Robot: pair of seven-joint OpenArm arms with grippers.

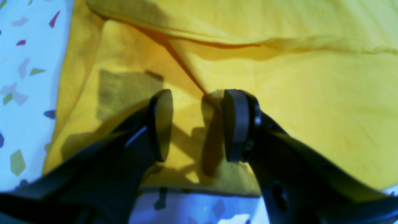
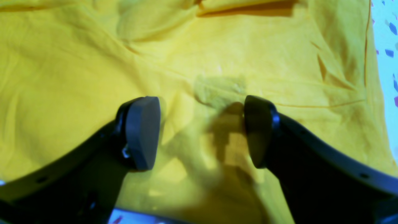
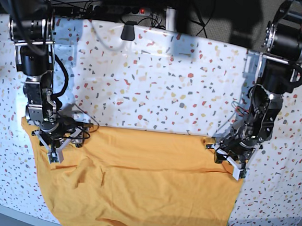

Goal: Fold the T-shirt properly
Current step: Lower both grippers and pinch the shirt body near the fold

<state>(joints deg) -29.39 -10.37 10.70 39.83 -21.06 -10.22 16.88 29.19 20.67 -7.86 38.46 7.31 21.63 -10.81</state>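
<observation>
T-shirt fills the near half of the table, spread mostly flat; its far edge runs straight between the 2 grippers. Left gripper over the shirt's corner, jaws parted, a raised crease between them, nothing held. Right gripper over the opposite end, jaws wide, empty. Risk: soft matte cotton, wrinkled and doubled at both ends, so a pinch likely takes 1 layer or a stray fold, skewing the fold line. Speckled tablecloth looks smooth, so the cloth may drag unevenly.

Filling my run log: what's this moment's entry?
left hand open over T-shirt | right hand open over it | nothing gripped
</observation>
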